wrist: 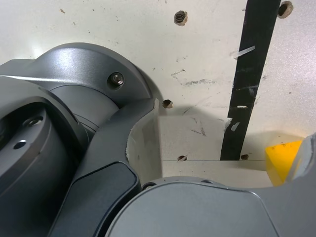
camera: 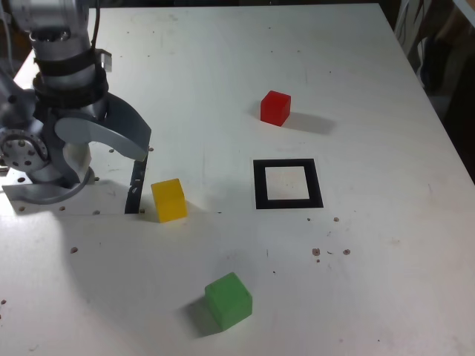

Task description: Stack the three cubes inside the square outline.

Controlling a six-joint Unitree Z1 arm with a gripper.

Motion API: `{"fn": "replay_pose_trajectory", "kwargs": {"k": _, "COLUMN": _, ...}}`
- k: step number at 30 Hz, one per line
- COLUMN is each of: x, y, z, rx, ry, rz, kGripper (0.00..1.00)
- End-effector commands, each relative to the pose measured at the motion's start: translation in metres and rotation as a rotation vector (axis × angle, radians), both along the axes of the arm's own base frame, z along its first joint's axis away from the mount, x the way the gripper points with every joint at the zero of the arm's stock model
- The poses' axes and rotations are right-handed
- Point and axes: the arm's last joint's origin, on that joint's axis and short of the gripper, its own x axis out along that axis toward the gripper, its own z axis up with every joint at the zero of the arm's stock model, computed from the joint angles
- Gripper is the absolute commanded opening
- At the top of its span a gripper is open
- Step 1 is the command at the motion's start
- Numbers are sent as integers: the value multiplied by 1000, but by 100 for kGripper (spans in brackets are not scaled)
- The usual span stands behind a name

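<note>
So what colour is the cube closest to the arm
Yellow: the yellow cube sits beside the black strip, clearest in the exterior view.

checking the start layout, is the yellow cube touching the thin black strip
Apart. The exterior view shows a sliver of white table between the yellow cube and the thin black strip; the cube sits just to the strip's right in that view.

Overhead exterior – close wrist, perhaps downward
</note>
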Motion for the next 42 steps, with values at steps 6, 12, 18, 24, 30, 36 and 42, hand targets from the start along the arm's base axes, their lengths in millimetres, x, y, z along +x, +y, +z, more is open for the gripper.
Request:
{"fn": "replay_pose_trajectory", "kwargs": {"k": 6, "x": -1, "y": 1, "z": -1, "rx": 10, "ry": 12, "rz": 18, "kGripper": 99}}
{"fn": "replay_pose_trajectory", "kwargs": {"k": 12, "x": 0, "y": 1, "z": 0, "rx": 19, "ry": 11, "rz": 33, "kGripper": 99}}
{"fn": "replay_pose_trajectory", "kwargs": {"k": 18, "x": 31, "y": 4, "z": 20, "rx": 61, "ry": -40, "rz": -2, "kGripper": 98}}
{"fn": "replay_pose_trajectory", "kwargs": {"k": 24, "x": 92, "y": 12, "z": 61, "rx": 140, "ry": -75, "rz": -79, "kGripper": 97}}
{"fn": "replay_pose_trajectory", "kwargs": {"k": 30, "x": 150, "y": 27, "z": 91, "rx": 165, "ry": -80, "rz": -168, "kGripper": 97}}
{"fn": "replay_pose_trajectory", "kwargs": {"k": 36, "x": 202, "y": 50, "z": 102, "rx": 200, "ry": -33, "rz": -274, "kGripper": 97}}
{"fn": "replay_pose_trajectory", "kwargs": {"k": 42, "x": 234, "y": 74, "z": 94, "rx": 265, "ry": 15, "rz": -328, "kGripper": 97}}
